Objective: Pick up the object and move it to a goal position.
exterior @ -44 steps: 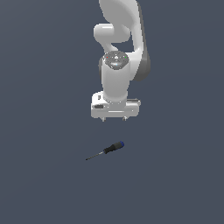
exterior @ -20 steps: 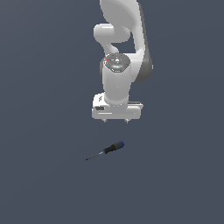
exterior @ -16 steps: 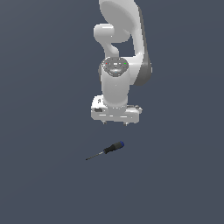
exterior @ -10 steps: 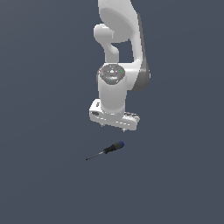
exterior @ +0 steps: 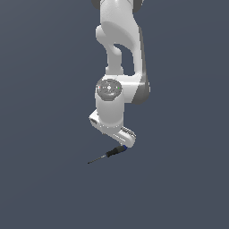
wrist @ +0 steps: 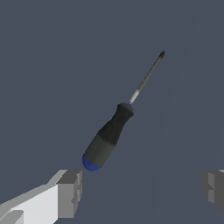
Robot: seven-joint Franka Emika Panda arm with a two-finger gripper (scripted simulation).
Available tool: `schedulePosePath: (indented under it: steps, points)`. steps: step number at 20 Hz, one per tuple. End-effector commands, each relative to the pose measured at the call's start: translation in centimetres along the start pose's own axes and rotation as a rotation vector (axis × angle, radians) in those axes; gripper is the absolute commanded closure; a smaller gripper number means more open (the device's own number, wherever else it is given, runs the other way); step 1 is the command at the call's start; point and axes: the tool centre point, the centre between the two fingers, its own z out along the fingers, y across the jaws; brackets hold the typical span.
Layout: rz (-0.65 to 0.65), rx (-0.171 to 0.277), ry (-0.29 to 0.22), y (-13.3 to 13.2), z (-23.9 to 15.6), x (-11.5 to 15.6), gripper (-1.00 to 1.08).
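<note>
A flat, uniform dark grey-blue surface [exterior: 44, 188] fills the background of both views, with no markings seen on it.

1 white Panda arm [exterior: 120, 53] is seen entering from the top of the exterior view, its wrist bent low over the surface. The gripper [exterior: 117, 142] is held tilted, just above the screwdriver's handle end in that view.

The screwdriver [exterior: 109, 154] is seen lying on the surface, slanted, with its thin dark shaft pointing toward the exterior view's left and its blue-capped handle end toward the exterior view's right, under the gripper. Contact between gripper and handle cannot be judged from the exterior view.

In the wrist view, the screwdriver [wrist: 117, 128] is shown whole: black handle, blue end cap, thin metal shaft with a dark tip. The 2 fingertips [wrist: 70, 192] are seen set wide apart, nothing held between them. The gripper [wrist: 142, 190] is thus spread wide and empty. The blue end cap is seen just beside 1 fingertip, apparently not touching it; the rest of the tool lies outside the gap between the jaws.
</note>
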Motion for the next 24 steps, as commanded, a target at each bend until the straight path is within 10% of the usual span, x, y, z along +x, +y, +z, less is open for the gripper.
schedulePosePath:
  steps: [1,24]
  points:
    - [0.077,-0.001,0.001,0.0,0.7,0.7,-0.92]
    - [0.568,-0.007,0.021,0.1,5.5,4.9,-0.92]
